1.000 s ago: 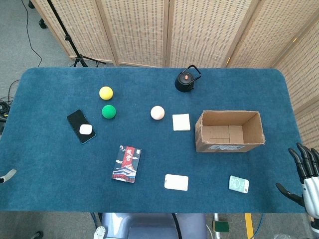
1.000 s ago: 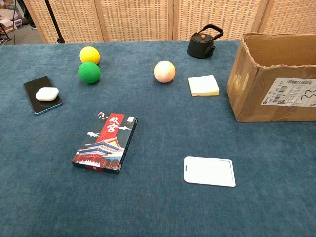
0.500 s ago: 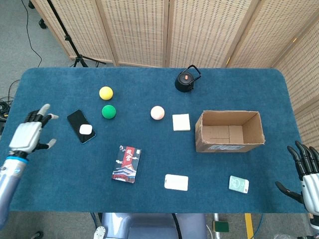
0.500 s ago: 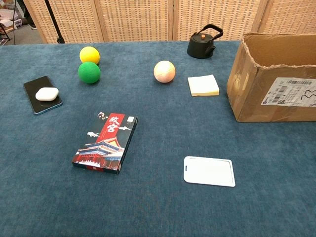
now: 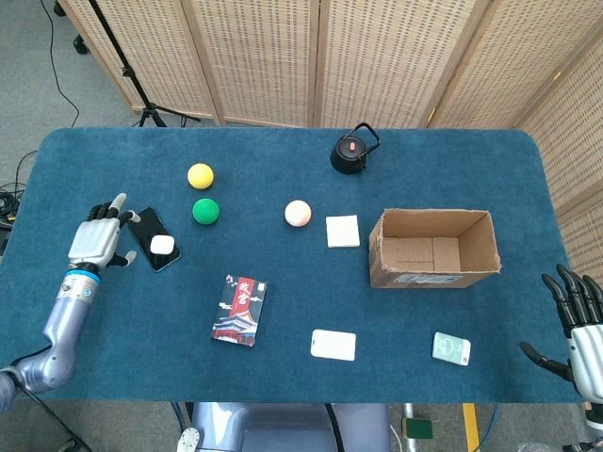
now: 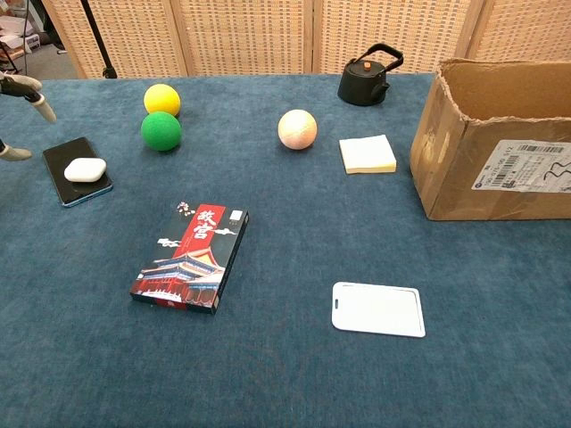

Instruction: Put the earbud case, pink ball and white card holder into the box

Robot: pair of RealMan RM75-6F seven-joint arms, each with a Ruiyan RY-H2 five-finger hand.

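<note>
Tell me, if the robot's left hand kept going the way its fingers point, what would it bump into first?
Probably nothing. The left hand is open beside the black phone, fingers pointing toward the table's far edge, where only bare blue table shows. The phone and the earbud case lie off to its side. Its height is unclear.

Head view: high, looking steeply down, whole table (image 5: 283,395) visible. Chest view: low, close, facing forward across tabletop. Shared: middle of table, box (image 5: 433,249), kettle (image 6: 368,75).

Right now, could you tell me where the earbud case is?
In both views the earbud case lies on the black phone at the table's left side, just right of the left hand and below the green ball.
</note>
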